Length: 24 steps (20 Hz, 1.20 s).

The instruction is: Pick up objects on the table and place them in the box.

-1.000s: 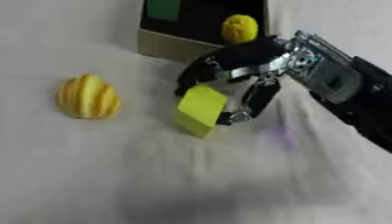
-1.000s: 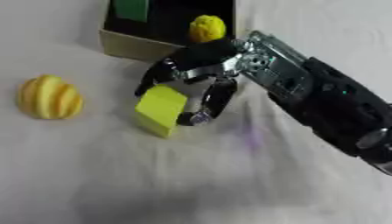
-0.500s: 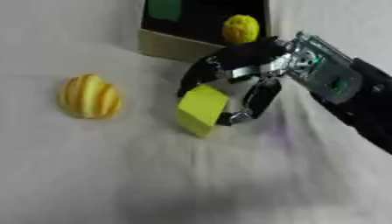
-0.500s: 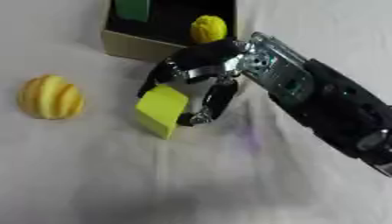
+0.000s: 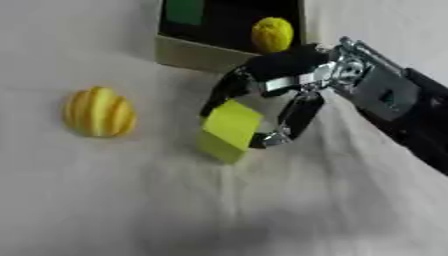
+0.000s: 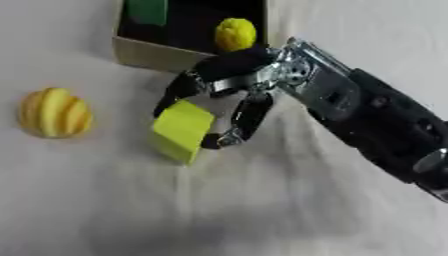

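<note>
Right hand (image 5: 280,85) closed a little and shifted slightly; apparently pinching block (image 5: 229,129).

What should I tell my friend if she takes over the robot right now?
Right hand: fingers curled round the yellow-green block, just in front of the box.
Left hand: not in view.
Done: a yellow lemon-like fruit and a green thing are in the box.
Left: put the block in the box, then the striped yellow fruit lying on the cloth to the left.
</note>
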Each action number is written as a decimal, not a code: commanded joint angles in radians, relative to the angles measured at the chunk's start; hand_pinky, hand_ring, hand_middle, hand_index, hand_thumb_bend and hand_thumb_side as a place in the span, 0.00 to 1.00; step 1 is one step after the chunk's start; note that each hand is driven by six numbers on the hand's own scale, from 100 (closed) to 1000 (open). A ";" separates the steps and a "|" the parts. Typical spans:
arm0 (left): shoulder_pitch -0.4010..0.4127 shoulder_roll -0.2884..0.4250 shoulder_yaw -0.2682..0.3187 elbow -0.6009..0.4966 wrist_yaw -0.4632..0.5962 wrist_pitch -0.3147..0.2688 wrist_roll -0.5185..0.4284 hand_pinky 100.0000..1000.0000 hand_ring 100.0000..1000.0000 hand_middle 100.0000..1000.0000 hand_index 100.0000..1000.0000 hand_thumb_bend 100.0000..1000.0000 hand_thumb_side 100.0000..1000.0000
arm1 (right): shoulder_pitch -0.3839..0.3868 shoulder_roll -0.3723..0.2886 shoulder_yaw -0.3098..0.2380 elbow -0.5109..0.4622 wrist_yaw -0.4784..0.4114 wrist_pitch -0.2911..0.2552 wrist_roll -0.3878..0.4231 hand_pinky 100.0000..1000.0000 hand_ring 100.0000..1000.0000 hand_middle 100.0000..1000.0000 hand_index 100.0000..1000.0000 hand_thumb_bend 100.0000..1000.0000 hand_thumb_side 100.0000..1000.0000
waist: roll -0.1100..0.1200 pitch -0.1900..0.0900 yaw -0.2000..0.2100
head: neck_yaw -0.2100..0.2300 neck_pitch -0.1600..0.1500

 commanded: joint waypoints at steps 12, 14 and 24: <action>0.007 0.023 0.010 -0.016 -0.002 -0.001 0.019 0.64 0.72 0.67 0.83 0.00 0.50 | -0.015 -0.114 -0.153 -0.170 -0.236 -0.060 0.124 0.83 0.75 0.36 0.52 0.00 0.00 | 0.026 -0.040 -0.023 | -0.007 -0.023; 0.010 0.024 0.010 -0.016 -0.002 -0.001 0.021 0.64 0.72 0.67 0.83 0.00 0.50 | -0.015 -0.120 -0.174 -0.167 -0.246 -0.043 0.088 0.82 0.75 0.36 0.52 0.00 0.00 | 0.029 -0.041 -0.026 | -0.006 -0.026; 0.016 0.027 0.009 -0.016 -0.006 0.004 0.021 0.63 0.73 0.67 0.83 0.00 0.51 | -0.014 -0.131 -0.250 -0.068 -0.185 0.026 -0.160 0.79 0.72 0.35 0.53 0.00 0.00 | 0.034 -0.037 -0.036 | 0.004 -0.036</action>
